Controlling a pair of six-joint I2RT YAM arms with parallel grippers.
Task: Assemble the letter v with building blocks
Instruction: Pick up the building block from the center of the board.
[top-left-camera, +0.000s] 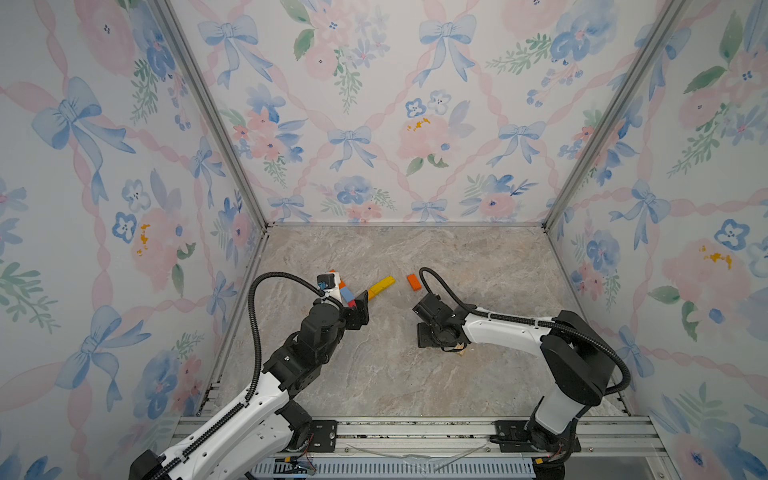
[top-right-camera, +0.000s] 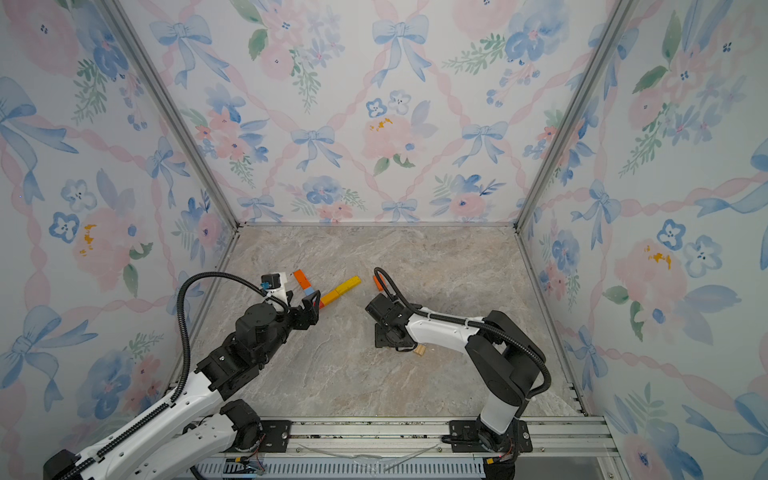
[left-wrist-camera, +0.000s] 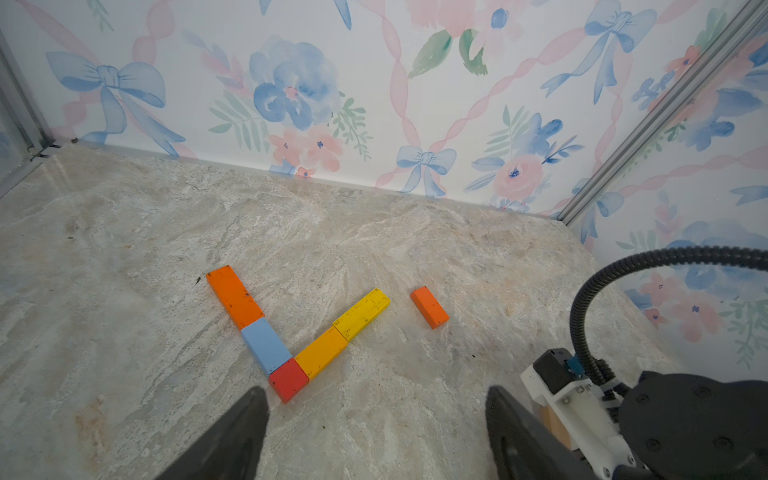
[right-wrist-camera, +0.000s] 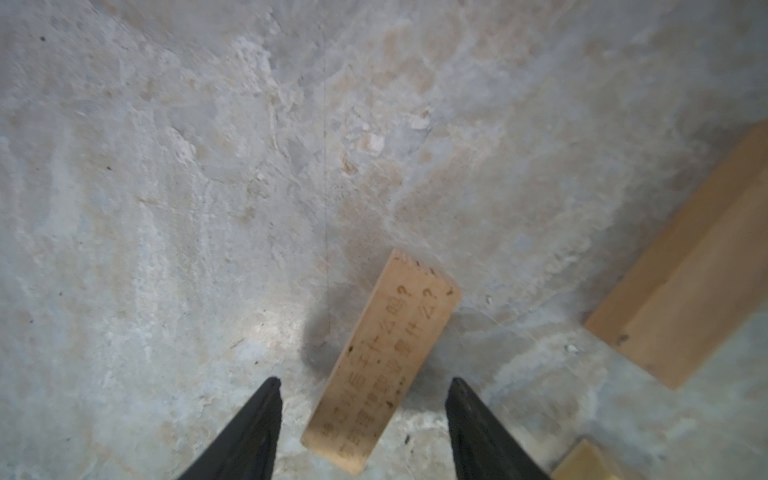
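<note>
Five building blocks lie end to end in a V on the marble table: orange, light blue, red at the corner, amber and yellow. A loose orange block lies just past the yellow end. My left gripper hangs open well above the table, holding nothing. My right gripper is open over a tan block with printed writing, which lies between the fingers without touching either. In both top views the V is partly hidden behind the left arm.
Two more tan blocks lie close beside the right gripper. One tan block end shows under the right arm. Floral walls close the table at the back and both sides, and a metal rail runs along the front.
</note>
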